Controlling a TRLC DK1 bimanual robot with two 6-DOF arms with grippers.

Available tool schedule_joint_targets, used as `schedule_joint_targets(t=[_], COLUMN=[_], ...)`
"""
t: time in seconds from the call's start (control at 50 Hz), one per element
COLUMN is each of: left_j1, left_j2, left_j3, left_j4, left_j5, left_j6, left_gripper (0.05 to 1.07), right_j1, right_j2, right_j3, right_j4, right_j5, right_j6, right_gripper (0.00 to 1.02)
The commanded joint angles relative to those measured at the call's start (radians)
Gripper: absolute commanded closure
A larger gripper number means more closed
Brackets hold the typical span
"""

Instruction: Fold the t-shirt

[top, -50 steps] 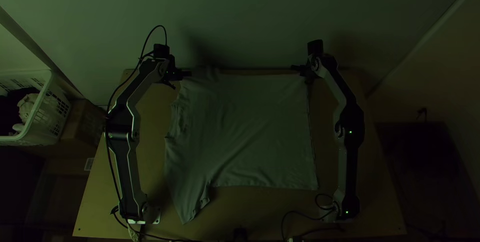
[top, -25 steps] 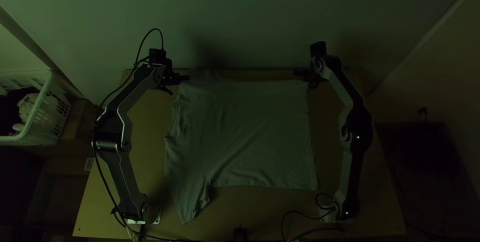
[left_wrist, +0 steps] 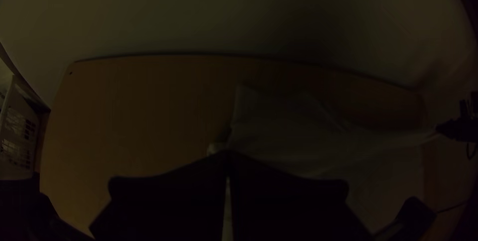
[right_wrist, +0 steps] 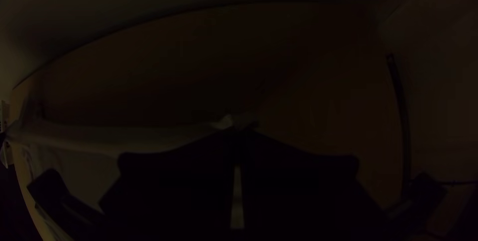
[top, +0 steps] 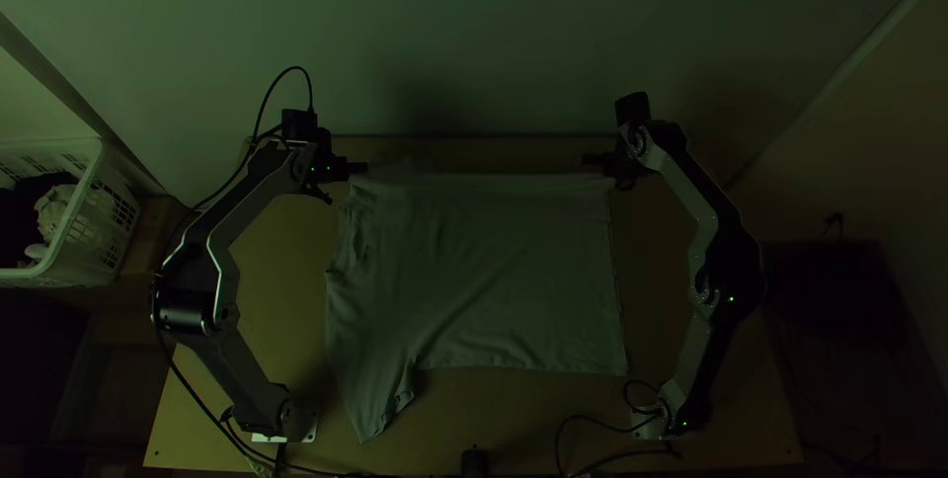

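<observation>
Pinching the t-shirt [top: 504, 271] along its far side, the left claw [top: 357, 168] has a bit of cloth near the corner on that arm's side, and the right claw [top: 592, 159] has the other corner. In the left wrist view the flat black fingers [left_wrist: 169, 191] come together at the tips of the left claw [left_wrist: 228, 155], with a pale bit of fabric poking out right beside them. Pretty much the same deal in the right wrist view: a little light tuft sits at the tips of the right claw [right_wrist: 238, 132]. Both are pressed together on fabric, as far as I can make out in this dim light.

Between the two, the cloth runs in a nearly straight, taut-looking line. The rest of the shirt is spread out toward the near edge of the worktop [top: 286, 280], kinda wrinkled on the left arm's side, with a sleeve hanging down at an angle toward the near edge. There's also a small flap lying just past the stretched line, near the left claw.

Farther out, both arms bow outward on either side of the shirt, and some black cables [top: 602, 423] curl around by the right arm's base. Off past the left arm there's a white plastic basket [top: 111, 226] with pale and dark cloth inside, and a plain wall [top: 474, 34] behind the far edge.
</observation>
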Motion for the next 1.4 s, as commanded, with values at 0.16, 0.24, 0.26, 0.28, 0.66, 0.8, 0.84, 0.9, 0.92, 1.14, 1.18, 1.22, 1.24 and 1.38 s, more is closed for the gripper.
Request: schedule_joint_targets(t=[0.16,0.24,0.26,0.28,0.66,0.8,0.84,0.9,0.92,1.14,1.18,1.22,1.24,1.38], left_j1=[-0.006,-0.012,-0.014,-0.014,-0.034,-0.037,-0.037,-0.038,-0.038,-0.041,-0.052,-0.064,-0.067,-0.072], left_j2=[-0.182,-0.229,-0.240,-0.249,-0.414,-0.440,-0.441,-0.440,-0.440,-0.430,-0.441,-0.452,-0.456,-0.519], left_j3=[-0.200,-0.266,-0.280,-0.293,-0.517,-0.579,-0.592,-0.608,-0.614,-0.671,-0.680,-0.678,-0.678,-0.683], left_j4=[0.024,0.039,0.041,0.042,0.079,0.093,0.094,0.099,0.099,0.087,0.073,0.044,0.033,-0.024], left_j5=[0.003,0.003,0.003,0.003,0.001,0.001,0.001,0.001,0.001,0.001,0.001,0.003,0.004,0.066], left_j6=[-0.016,-0.017,-0.017,-0.019,-0.048,-0.046,-0.046,-0.046,-0.046,-0.066,-0.062,-0.048,-0.043,-0.020], left_gripper=[1.05,1.05,1.05,1.05,1.05,1.05,1.05,1.05,1.05,0.74,0.50,0.31,0.23,0.09], right_j1=[0.020,0.026,0.029,0.032,0.044,0.044,0.044,0.044,0.044,0.043,0.043,0.043,0.044,0.047], right_j2=[-0.156,-0.199,-0.209,-0.219,-0.364,-0.398,-0.406,-0.415,-0.418,-0.421,-0.427,-0.436,-0.446,-0.489], right_j3=[-0.187,-0.256,-0.272,-0.285,-0.526,-0.604,-0.626,-0.660,-0.670,-0.718,-0.718,-0.721,-0.724,-0.724], right_j4=[0.014,0.037,0.041,0.043,0.106,0.133,0.143,0.159,0.164,0.172,0.161,0.156,0.149,0.120], right_j5=[0.018,0.018,0.018,0.018,0.023,0.024,0.023,0.023,0.023,0.023,0.023,0.023,0.023,-0.004], right_j6=[-0.006,-0.001,0.001,0.004,0.017,0.019,0.019,0.019,0.019,0.034,0.036,0.034,0.034,0.034], right_gripper=[1.00,1.00,1.00,1.00,1.00,1.00,1.00,1.00,1.00,0.97,0.83,0.60,0.46,0.24])
